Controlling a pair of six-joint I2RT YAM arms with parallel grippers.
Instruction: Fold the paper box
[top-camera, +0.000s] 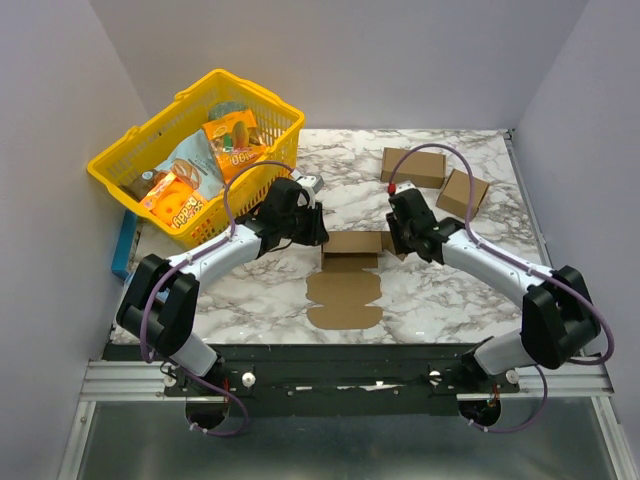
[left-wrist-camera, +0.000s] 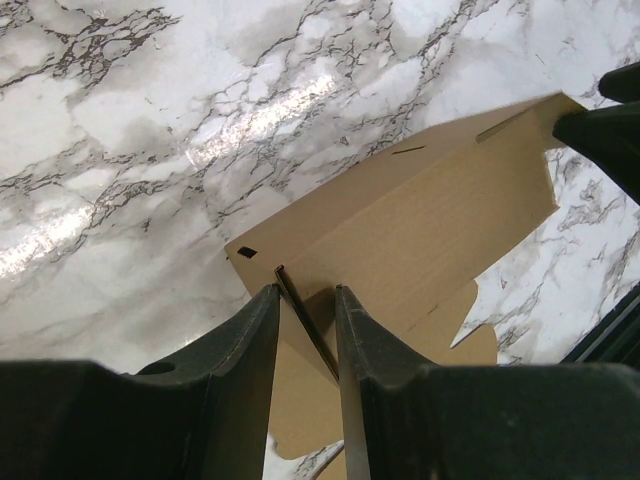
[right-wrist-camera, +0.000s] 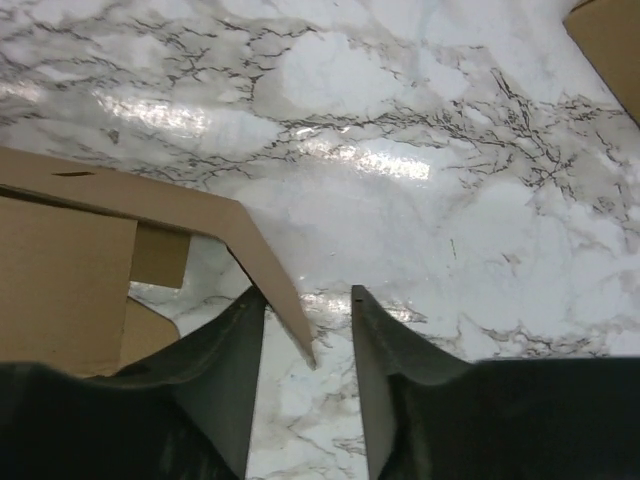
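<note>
Box (top-camera: 345, 290): brown die-cut cardboard, lying at the middle of the marble surface (top-camera: 450, 290). Its far part is standing up as a low wall with side flaps, and its near part, with rounded tabs, is lying flat toward the arm bases. Left gripper (top-camera: 318, 232): sitting at the box's far left corner, its fingers (left-wrist-camera: 250, 350) closing around the thin edge of an upright flap. Right gripper (top-camera: 397, 240): sitting at the box's far right corner with its jaws standing apart. A pointed flap corner is reaching in between them, with a clear gap showing on its right side; whether the other finger is touching it cannot be told. Basket (top-camera: 120, 185): yellow plastic, standing at the far left and holding snack packets. Cuboids (top-camera: 413, 166): two, brown cardboard, lying just beside each other at the far right, well apart from the box.
</note>
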